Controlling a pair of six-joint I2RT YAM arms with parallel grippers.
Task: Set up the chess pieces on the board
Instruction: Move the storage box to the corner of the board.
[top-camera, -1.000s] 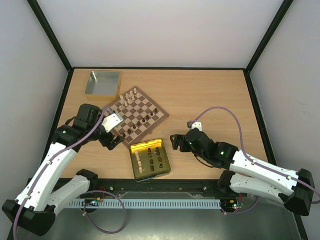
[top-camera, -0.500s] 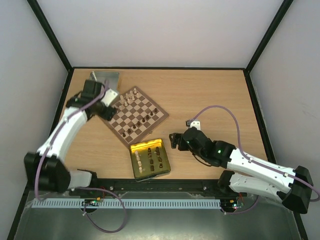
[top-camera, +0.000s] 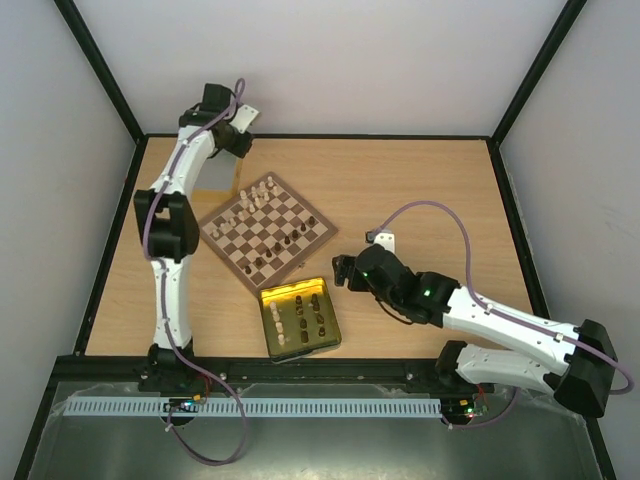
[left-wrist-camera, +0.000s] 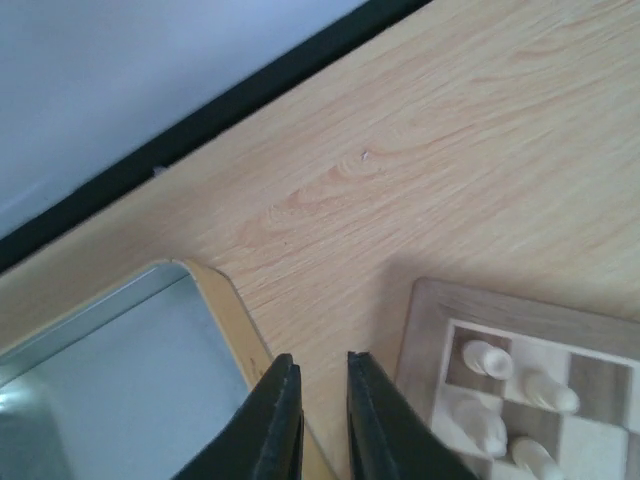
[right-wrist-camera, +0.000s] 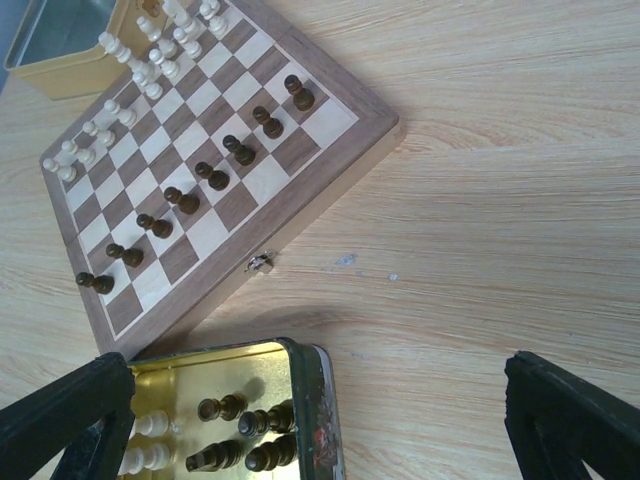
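Overhead: the board (top-camera: 268, 228) sits angled at centre, with cream pieces (top-camera: 255, 192) on its far side and dark pawns (top-camera: 280, 245) nearer. The spares sit in the yellow tin (top-camera: 296, 291).

Left wrist: the left gripper (left-wrist-camera: 320, 362) hangs off the board's far corner, fingers almost touching, nothing between them.

Right wrist: the right gripper (right-wrist-camera: 318, 365) is spread wide just beside the tin, with dark pieces (right-wrist-camera: 225, 407) inside it. They look light, hard and tippy. I'd pinch one low on the stem.

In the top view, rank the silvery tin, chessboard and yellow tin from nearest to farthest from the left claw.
1. Silvery tin, far-left corner, beside the left claw.
2. Chessboard, mid-table.
3. Yellow tin, near edge.
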